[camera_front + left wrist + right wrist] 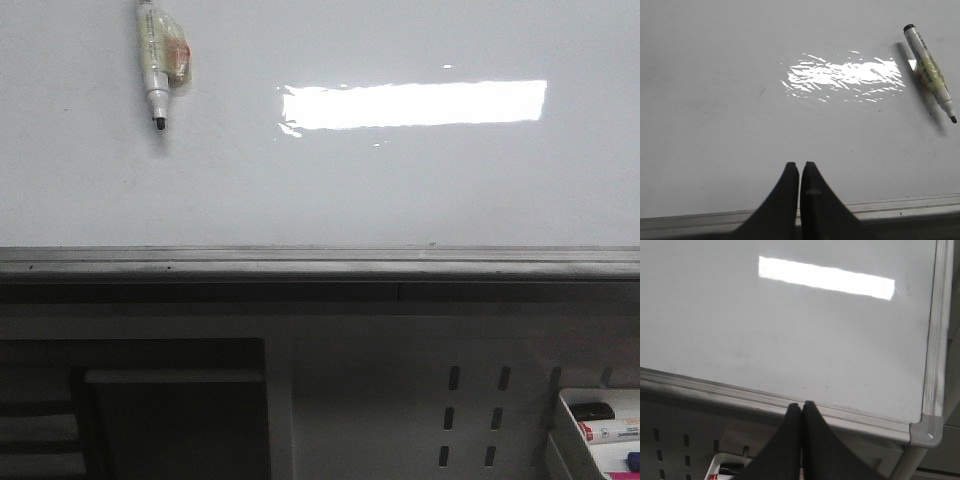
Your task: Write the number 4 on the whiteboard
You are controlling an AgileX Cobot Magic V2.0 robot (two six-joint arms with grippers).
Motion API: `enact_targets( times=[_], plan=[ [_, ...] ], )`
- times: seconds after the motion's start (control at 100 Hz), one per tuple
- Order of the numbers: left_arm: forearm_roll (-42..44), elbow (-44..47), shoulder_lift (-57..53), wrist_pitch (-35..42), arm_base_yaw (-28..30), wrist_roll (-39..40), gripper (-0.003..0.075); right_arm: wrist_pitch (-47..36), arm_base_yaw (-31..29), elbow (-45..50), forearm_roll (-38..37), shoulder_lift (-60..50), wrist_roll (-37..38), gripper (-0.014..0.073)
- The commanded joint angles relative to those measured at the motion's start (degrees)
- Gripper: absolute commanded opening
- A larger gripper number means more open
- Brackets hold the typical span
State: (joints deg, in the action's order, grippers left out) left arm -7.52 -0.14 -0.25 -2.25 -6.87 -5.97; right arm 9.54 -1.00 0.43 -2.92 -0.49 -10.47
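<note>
Left gripper [800, 167] pressed closed at bottom centre of its wrist view, right gripper [801, 407] likewise, both empty; beyond them the whiteboard [400, 190], blank, filling most of the frame; marker [155, 60] lying upper left in front view.

The left gripper [799, 167] shows as two matte black fingers [785, 200], broad at the base and tapering to narrow, slightly rounded tips. The right gripper [800, 406] has the same pair of plain black tapered fingers [817, 445], smooth-surfaced and without visible screws, cables or lettering. The front view shows no part of either arm.
</note>
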Motion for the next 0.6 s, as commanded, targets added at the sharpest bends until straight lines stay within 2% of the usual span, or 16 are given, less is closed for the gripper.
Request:
enact_targets(
  times=[0.0,0.5,0.59],
  plan=[
    [-0.47,1.60,-1.53,4.01,0.11,0.70,-0.0020,-4.85,0.17,1.23,-0.57,-1.28,-0.28,-0.0069],
    [0.00,1.60,-1.53,4.48,0.11,0.70,-0.0020,-5.95,0.17,1.23,-0.57,-1.28,-0.28,-0.0069],
    [-0.49,1.60,-1.53,4.48,0.11,0.70,-0.0020,-5.95,0.17,1.23,1.39,-1.28,-0.28,-0.0069]
  ],
)
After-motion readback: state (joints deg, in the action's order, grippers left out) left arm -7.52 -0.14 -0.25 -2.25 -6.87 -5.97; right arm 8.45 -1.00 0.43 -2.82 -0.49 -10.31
